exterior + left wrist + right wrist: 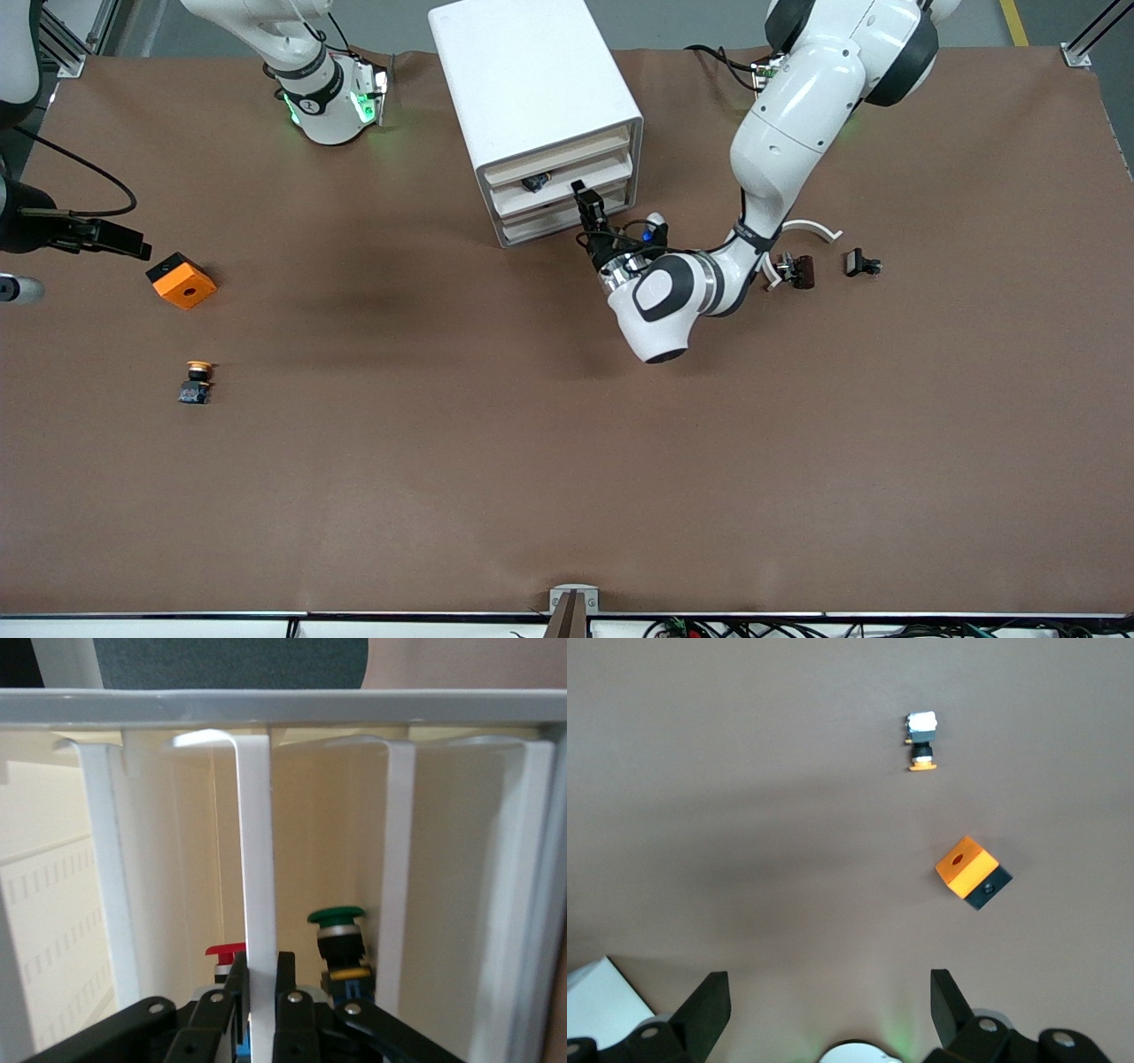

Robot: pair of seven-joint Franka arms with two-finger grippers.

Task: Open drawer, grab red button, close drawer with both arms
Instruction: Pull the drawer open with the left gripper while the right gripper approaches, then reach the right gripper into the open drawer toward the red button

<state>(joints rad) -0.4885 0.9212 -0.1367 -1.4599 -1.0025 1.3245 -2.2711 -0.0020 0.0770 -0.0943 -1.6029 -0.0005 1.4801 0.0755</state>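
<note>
The white cabinet (pixel 532 80) stands at the robots' end of the table, its drawers stacked in front. My left gripper (pixel 582 193) is at the cabinet's front, shut on the thin white front strip of one drawer (pixel 257 895); both fingers (pixel 285 970) press flat on it. Beside that strip, inside the cabinet, the button's red cap (pixel 227 950) shows, its body mostly hidden by my fingers. My right gripper (pixel 828 1001) is open and holds nothing, over bare table well away from the cabinet; the right arm (pixel 330 106) waits there.
A green-capped button (pixel 337 918) sits in the neighbouring drawer slot. An orange cube (pixel 182 280) and a yellow-capped button (pixel 196 381) lie toward the right arm's end. Small black parts (pixel 797 270) and a white curved piece (pixel 811 228) lie by the left arm.
</note>
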